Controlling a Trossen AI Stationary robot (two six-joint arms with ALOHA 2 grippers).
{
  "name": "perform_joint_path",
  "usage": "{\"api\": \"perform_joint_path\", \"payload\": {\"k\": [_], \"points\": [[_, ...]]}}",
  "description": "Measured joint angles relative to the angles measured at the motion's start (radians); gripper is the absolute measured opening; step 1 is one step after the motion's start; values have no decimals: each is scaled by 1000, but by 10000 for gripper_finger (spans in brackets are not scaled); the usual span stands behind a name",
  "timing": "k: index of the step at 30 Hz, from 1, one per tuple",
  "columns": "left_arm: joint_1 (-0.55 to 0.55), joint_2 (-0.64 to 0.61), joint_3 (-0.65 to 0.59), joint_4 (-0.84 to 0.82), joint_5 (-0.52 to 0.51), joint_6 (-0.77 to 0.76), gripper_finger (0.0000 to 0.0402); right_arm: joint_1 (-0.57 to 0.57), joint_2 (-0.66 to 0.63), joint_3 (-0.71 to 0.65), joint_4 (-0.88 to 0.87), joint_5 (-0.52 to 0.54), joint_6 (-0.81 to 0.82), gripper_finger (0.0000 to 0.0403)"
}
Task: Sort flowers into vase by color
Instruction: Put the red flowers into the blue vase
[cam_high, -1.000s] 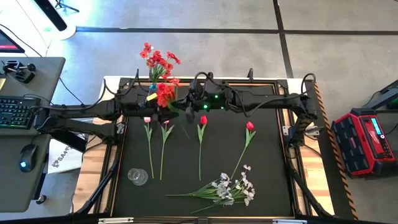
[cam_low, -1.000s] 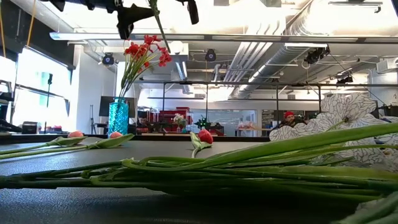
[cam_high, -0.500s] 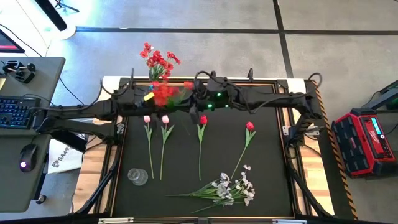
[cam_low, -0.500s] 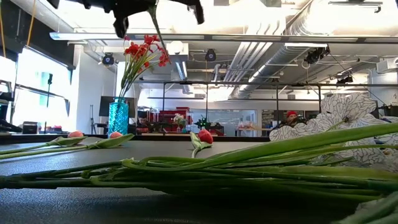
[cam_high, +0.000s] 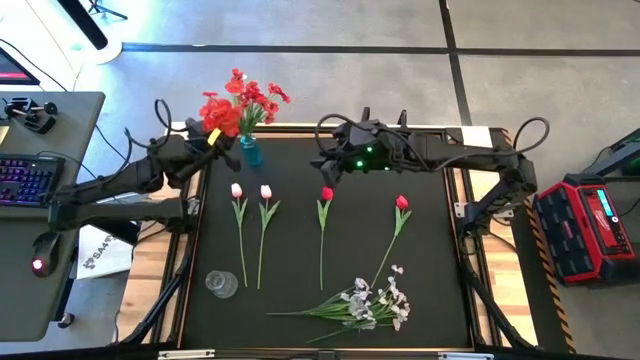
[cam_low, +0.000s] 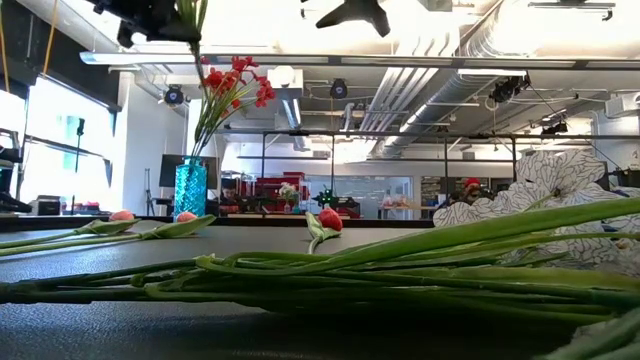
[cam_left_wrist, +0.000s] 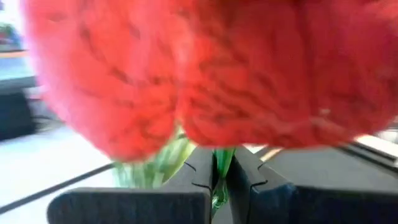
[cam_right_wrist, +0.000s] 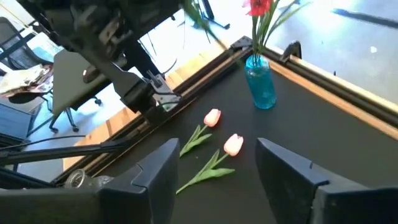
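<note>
While my left gripper is pinched tight on the green stem of a red bunch, I hold it high over the table's far left corner, just left of the blue vase, blooms uppermost; in the low view the stem hangs about straight down from my jaws. The vase already carries red sprays that lean outward past the table's far edge. My right gripper is spread wide and holds nothing, raised over the far middle of the black mat. On the mat four single flowers lie with their long axes running near to far, buds toward the far edge: two pink tulips side by side on the left, a red bud in the middle, another red bud to the right with its stem slanting. The white spray lies crosswise near the front edge, blossoms to the right, stems to the left. A clear glass stands at the front left
</note>
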Motion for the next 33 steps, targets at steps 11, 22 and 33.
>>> {"api": "perform_joint_path", "payload": {"k": [11,22,33], "points": [[162,27,0,-83,22,29,5,12,12,0,-56,-2,25,189],[253,116,0,-70,75,44,5,12,12,0,-60,-11,0,189],[295,245,0,-72,119,-20,21,12,12,0,-96,-11,-1,189]]}}
